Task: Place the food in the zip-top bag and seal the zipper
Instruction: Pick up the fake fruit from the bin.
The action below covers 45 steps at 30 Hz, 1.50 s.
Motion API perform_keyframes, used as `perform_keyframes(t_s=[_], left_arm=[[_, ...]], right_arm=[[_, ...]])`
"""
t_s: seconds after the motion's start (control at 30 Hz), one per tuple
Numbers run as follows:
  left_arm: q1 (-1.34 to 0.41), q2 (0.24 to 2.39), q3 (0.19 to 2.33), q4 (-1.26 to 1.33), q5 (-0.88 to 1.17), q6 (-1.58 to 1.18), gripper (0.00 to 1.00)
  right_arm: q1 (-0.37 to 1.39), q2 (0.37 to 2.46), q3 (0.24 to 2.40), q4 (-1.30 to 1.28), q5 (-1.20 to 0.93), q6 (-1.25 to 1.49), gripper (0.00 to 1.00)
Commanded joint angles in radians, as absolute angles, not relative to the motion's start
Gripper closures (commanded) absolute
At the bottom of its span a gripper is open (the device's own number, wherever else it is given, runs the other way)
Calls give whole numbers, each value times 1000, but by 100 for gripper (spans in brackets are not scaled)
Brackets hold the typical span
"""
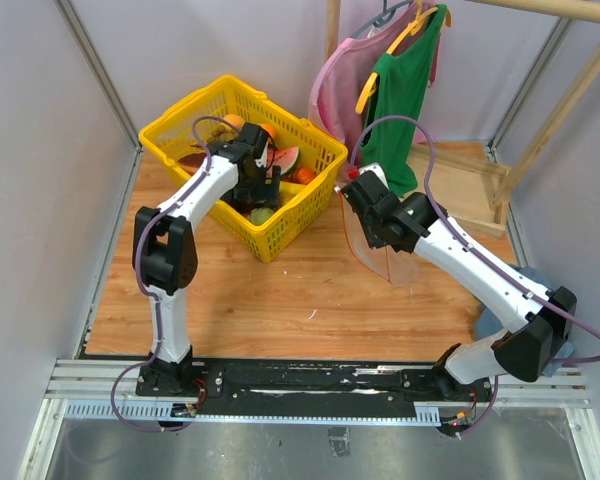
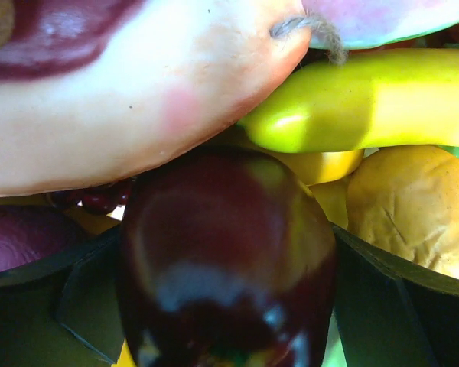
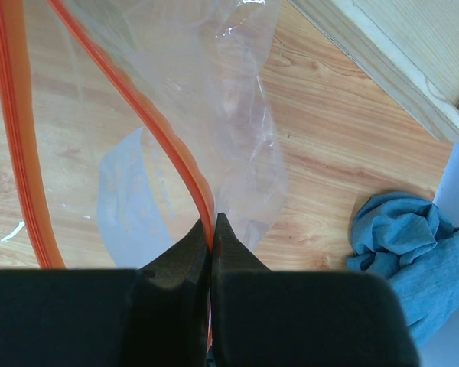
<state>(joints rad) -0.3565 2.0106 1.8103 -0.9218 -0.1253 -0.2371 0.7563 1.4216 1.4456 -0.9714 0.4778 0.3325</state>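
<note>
Jaws pinch zipper [image 3: 165,145], blue cloth [image 3: 413,237] nearby

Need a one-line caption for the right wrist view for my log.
Right gripper pinches the orange zipper of the clear bag, mouth open above the table; blue cloth nearby.

The clear crinkly plastic zip-top bag [image 3: 237,115] is thin, glossy, creased film. Its thin red-orange plastic zipper strip [image 3: 21,122] looks smooth and finely ridged. The dark red toy apple [image 2: 222,260] and yellow-green toy banana [image 2: 367,99] are slick and shiny, while the round orange toy fruit [image 2: 413,206] is matt and pebbled. The light wooden tabletop [image 3: 352,153] shows grain under a slight sheen. The crumpled blue cloth [image 3: 413,245] is soft, matt fabric.
</note>
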Motion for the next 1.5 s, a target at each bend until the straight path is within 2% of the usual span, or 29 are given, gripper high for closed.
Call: perform_keyframes(t_s=[0.0,0.27,0.5,0.77,1.03,1.47], left_arm=[[-357,2014,1789,-922,-104,-256,9],[-357,1869,1774,-863,-134,-253,37],[-358,1754,1740,-811,-113,-244,49],[-358,1587,1680,-722,-5,-252,53],[-369,1433,1551,-566,232,-324,56],[-560,1243,1272,-178,341,-473,59]], right_arm=[[745,1406,1437,-962,469,326,99],[745,1388,1440,-960,478,328,99],[744,1384,1452,-963,476,329,99],[746,1387,1473,-960,467,339,99],[745,1395,1497,-936,388,355,99],[746,1426,1521,-871,287,416,99]])
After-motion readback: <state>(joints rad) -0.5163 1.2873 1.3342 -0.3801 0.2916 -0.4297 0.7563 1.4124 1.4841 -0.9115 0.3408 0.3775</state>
